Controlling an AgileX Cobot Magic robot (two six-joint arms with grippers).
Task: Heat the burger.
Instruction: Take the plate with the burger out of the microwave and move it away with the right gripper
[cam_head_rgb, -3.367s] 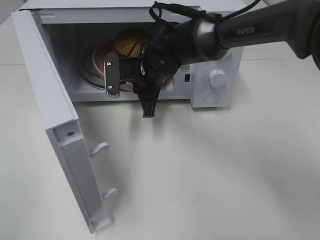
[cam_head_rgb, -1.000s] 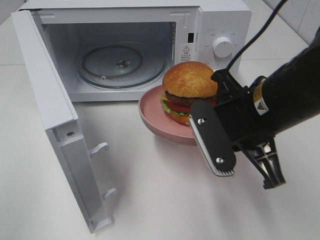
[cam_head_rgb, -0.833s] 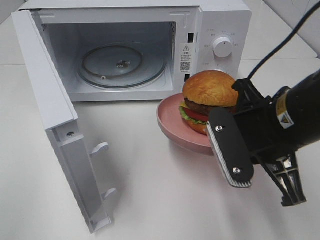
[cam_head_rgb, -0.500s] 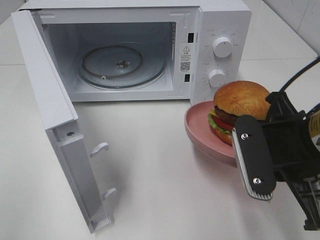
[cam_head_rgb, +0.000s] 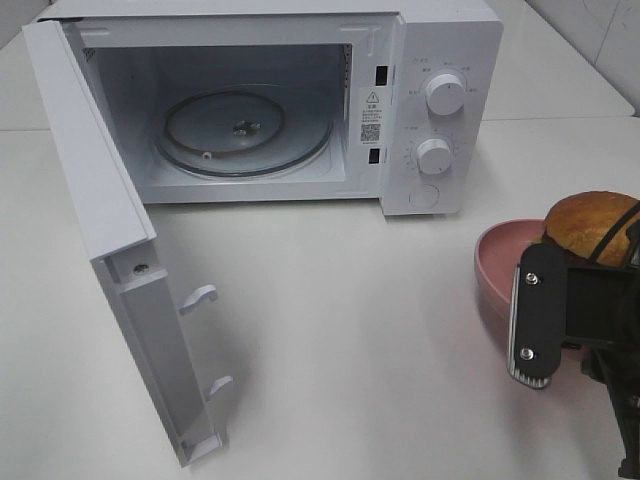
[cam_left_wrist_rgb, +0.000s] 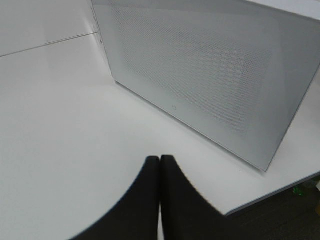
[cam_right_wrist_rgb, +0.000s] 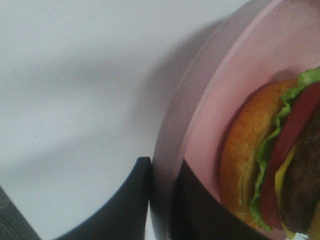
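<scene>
A: Burger (cam_head_rgb: 592, 222): golden bun, lettuce, tomato, dark patty. Seated on pink plate (cam_head_rgb: 497, 262), far right of desk (cam_head_rgb: 350, 330), well apart from microwave (cam_head_rgb: 270, 100).

B: Carrier?

A: Right claw (cam_right_wrist_rgb: 162, 195), clamped on plate rim, one finger outside the wall, one inside. In wrist view, burger lying just beside the inner finger, not pinched itself.

B: Left claw (cam_left_wrist_rgb: 160, 190)?

A: Fingers pressed together, nothing between. Parked beside the microwave's open door, out of the overhead view.

B: Oven condition?

A: Door (cam_head_rgb: 110, 250) swung wide to the left. Glass turntable (cam_head_rgb: 245, 130) bare. Two dials (cam_head_rgb: 440, 92) on the right-hand panel, untouched as far as visible.

B: Step in hand, by best reading?

A: Plate in the claw's grip off to the right, cavity vacant. Burger already taken out; plate yet to be set down.

B: Handling notes?

A: Keep plate level: burger loose on it, tall, liable to slide or topple under tilt. Hold grip on rim firm, thin edge apt to slip or rotate in the fingers. Lower plate to the desk, right of the microwave. Rest plate on desk before letting go. Withdraw straight back, then shut door.

B: Main hazard?

A: Burger sliding, or plate tipping as it is set down on the desk.
</scene>
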